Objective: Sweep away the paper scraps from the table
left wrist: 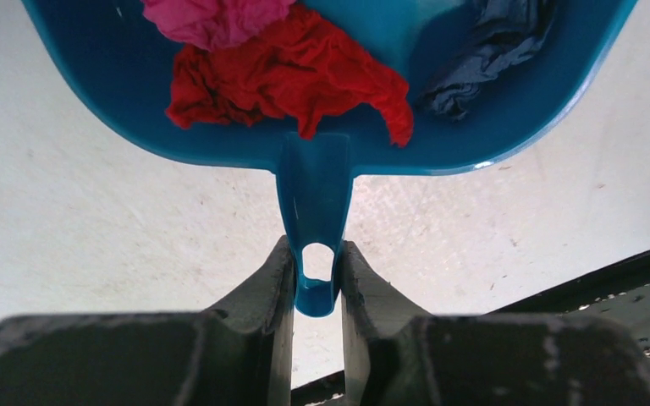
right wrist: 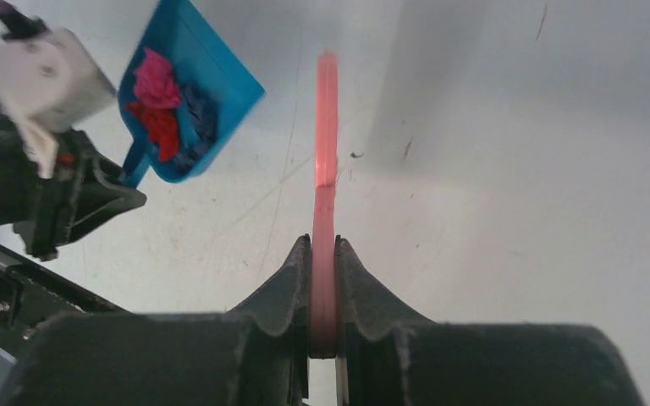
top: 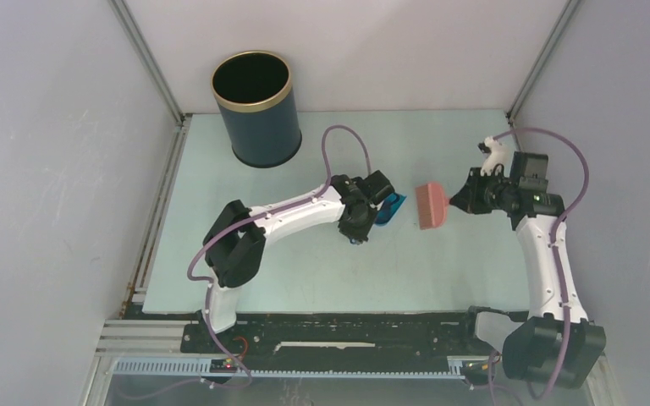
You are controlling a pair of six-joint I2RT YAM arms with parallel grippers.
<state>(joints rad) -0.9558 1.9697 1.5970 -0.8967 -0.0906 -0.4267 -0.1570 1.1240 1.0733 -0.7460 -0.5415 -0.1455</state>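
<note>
My left gripper point(left wrist: 316, 262) is shut on the handle of the blue dustpan point(left wrist: 118, 76), held above the table point(top: 440, 262). Pink, red and dark blue paper scraps point(left wrist: 292, 72) lie inside the pan. The dustpan point(top: 392, 209) sits mid-table, mostly hidden by the left wrist in the top view. My right gripper point(right wrist: 323, 254) is shut on the handle of the pink hand brush point(right wrist: 326, 127). The brush head point(top: 431, 205) hangs just right of the dustpan. In the right wrist view the dustpan point(right wrist: 220, 76) with the scraps point(right wrist: 159, 106) is at upper left.
A dark blue bin point(top: 254, 110) with a gold rim stands open at the back left of the table. White walls and grey rails point(top: 148, 228) close in the sides. A black rail point(top: 347, 326) runs along the near edge by the arm bases.
</note>
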